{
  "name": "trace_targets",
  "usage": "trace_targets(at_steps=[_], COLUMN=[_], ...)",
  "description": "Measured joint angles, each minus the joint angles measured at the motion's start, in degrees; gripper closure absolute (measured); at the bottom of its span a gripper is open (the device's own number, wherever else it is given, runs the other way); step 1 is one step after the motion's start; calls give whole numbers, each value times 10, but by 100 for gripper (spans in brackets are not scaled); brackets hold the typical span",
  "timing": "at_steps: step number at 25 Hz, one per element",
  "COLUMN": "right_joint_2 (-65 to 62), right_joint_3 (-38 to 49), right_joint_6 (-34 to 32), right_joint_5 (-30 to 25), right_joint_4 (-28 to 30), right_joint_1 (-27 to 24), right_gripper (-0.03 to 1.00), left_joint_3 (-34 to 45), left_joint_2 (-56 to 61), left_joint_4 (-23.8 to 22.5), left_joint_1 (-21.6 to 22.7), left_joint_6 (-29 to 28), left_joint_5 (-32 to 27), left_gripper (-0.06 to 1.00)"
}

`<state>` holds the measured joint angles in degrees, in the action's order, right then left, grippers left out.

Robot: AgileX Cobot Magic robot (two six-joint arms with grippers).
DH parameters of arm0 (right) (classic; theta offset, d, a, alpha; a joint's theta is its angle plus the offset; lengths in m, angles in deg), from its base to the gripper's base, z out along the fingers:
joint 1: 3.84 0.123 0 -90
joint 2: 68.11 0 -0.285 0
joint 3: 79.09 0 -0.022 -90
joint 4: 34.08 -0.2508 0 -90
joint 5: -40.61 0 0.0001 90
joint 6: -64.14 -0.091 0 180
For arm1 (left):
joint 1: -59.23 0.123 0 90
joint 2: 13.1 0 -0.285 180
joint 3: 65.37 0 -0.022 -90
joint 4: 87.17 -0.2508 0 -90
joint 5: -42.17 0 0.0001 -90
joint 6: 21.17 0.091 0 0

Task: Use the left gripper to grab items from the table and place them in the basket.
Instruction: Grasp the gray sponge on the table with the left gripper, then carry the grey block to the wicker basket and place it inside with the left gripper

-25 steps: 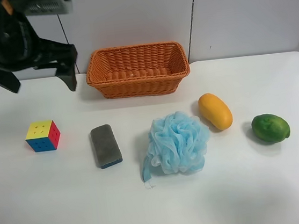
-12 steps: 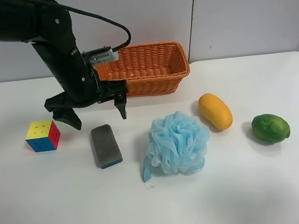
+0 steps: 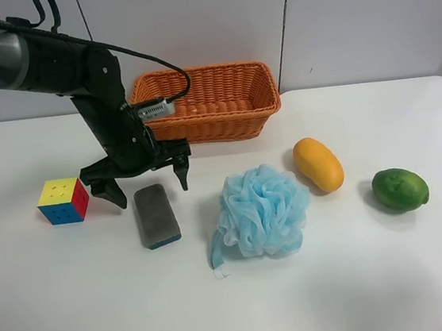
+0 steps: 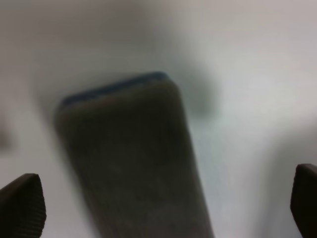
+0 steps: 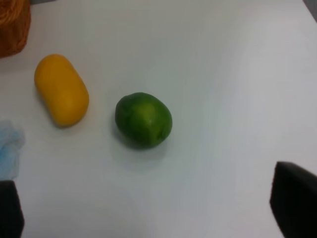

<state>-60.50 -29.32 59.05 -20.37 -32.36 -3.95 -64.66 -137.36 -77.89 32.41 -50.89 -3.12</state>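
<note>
Broadly, a smooth white tabletop (image 3: 361, 277) with rounded corners fills the scene, backed by pale grey wall panels (image 3: 363, 13) split by dark seams. Toward the wall sits the orange wicker basket (image 3: 201, 128), tightly woven and rectangular with flared sides. Nearer the camera the items lie in a loose row, all on the tabletop: a puzzle cube (image 3: 64, 201) with a yellow top and blue and red sides, a flat grey pad (image 3: 156, 215) with a blue underside, a ruffled light-blue mesh bath puff (image 3: 262, 211), a smooth yellow-orange mango (image 3: 318, 164) and a glossy green fruit (image 3: 399, 189). The black left hand (image 3: 149, 183) hangs spread wide over the pad's basket-side end, one finger on each side, gripping nothing. The right hand (image 5: 153, 208) shows only two dark fingertips set far apart, over bare tabletop near the green fruit.
</note>
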Motion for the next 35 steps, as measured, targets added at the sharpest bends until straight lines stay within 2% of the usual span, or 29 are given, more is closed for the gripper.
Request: trace_targets(at_steps=[14,17,20,21,22,35], right_joint_2=[0,0,0,0,0,0], right_joint_3=[0,0,0,0,0,0], right_joint_6=[0,0,0,0,0,0], right_joint_5=[0,0,0,0,0,0], right_joint_4=[0,0,0,0,0,0], right_joint_1=[0,0,0,0,0,0], right_gripper=[-2,-2,-2,-2,-2,-2], left_joint_3=[47,48,49,51,51,53], left_joint_2=[-24,-23,-23,-23,-23,7], left_joint_4=[29,33,35,36,37,39], left_joint_1=[11,11,11,11,11,12], left_joint_6=[-5,-7,-7,-7,-7,-7], left_joint_5=[31,32,33,35,35,24], left_gripper=[-4,6,26,36,40,39])
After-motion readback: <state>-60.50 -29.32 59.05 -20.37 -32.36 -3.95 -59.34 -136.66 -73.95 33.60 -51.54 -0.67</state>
